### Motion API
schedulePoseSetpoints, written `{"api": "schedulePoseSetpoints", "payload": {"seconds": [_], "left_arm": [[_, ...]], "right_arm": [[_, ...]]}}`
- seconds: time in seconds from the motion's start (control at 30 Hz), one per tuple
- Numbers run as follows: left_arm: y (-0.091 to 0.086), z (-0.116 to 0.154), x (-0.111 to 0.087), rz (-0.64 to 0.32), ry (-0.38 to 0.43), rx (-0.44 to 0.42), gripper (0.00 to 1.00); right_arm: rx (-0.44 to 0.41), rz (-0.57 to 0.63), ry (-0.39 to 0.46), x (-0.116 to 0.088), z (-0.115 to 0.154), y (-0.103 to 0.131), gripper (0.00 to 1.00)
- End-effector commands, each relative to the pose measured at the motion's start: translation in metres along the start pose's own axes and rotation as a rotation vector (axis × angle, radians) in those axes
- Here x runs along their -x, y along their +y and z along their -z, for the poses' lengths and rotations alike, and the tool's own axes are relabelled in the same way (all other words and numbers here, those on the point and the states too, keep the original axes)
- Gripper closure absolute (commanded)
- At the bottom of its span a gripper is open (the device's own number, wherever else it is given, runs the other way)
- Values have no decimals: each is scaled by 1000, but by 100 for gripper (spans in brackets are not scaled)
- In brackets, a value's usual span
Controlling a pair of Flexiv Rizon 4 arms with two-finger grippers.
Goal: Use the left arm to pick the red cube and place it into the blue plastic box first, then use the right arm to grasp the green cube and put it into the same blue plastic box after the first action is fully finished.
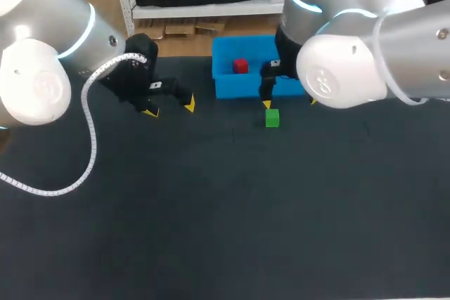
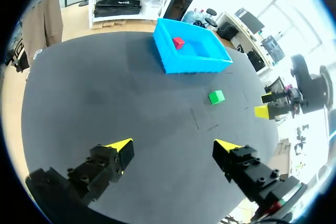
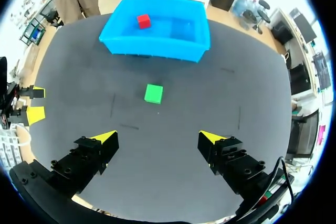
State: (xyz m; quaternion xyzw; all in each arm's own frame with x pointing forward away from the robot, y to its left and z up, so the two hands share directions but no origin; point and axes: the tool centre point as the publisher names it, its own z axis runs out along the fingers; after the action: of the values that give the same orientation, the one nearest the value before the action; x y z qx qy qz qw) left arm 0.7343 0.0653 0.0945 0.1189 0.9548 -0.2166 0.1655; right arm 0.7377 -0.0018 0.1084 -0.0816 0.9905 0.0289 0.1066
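In blue plastic box (image 1: 247, 89), red cube (image 1: 241, 66)

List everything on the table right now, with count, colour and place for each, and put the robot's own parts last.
blue plastic box: one, blue, at the far side of the table, open top.
red cube: one, red, inside the blue plastic box.
green cube: one, green, on the table just in front of the box, apart from it.
table: one, dark surface, under everything.
left gripper: one, black with yellow tips, open, holding nothing, left of the box.
right gripper: one, black with yellow tips, open, holding nothing, with the green cube ahead of it.
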Motion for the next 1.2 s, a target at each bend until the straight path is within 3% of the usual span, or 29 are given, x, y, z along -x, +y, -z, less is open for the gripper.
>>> {"api": "schedulePoseSetpoints", "payload": {"seconds": [0.03, 0.53, 1.2], "left_arm": [[1, -1, 1, -1, 0, -3, 0], [1, -1, 1, -1, 0, -3, 0], [1, -1, 1, -1, 0, -3, 0]], "right_arm": [[-12, 1, 10, 9, -2, 8, 0], [15, -55, 40, 26, -33, 28, 0], [10, -56, 37, 35, -52, 26, 0]]}}
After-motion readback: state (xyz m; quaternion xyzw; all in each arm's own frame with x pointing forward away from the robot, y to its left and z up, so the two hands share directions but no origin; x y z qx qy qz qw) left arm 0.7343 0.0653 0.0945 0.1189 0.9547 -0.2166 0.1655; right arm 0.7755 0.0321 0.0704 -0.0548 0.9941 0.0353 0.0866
